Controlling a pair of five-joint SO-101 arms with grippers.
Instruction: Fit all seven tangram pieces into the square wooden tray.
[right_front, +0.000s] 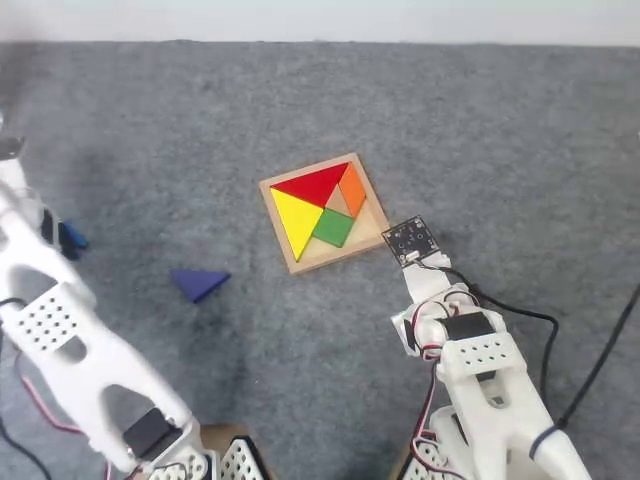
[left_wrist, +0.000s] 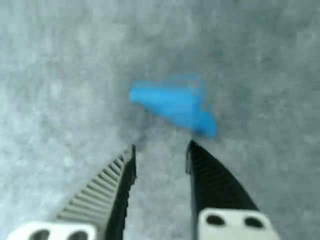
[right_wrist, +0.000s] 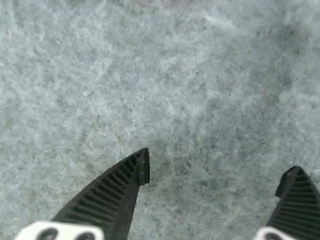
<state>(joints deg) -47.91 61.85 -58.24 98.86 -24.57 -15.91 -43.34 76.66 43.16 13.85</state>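
The square wooden tray (right_front: 303, 264) lies mid-table and holds a red triangle (right_front: 315, 185), a yellow triangle (right_front: 295, 220), a green square (right_front: 333, 228) and an orange piece (right_front: 353, 190). A dark blue triangle (right_front: 200, 283) lies on the carpet left of the tray. Further left, a light blue piece (right_front: 72, 237) lies beside the left arm. In the left wrist view my left gripper (left_wrist: 161, 152) is open just short of this light blue piece (left_wrist: 175, 105), not touching it. My right gripper (right_wrist: 217, 167) is open wide over bare carpet; its arm (right_front: 470, 345) stands by the tray's near right corner.
Grey carpet (right_front: 480, 130) covers the whole table. The left arm's white body (right_front: 70, 340) runs along the left edge. Black cables (right_front: 550, 330) trail beside the right arm.
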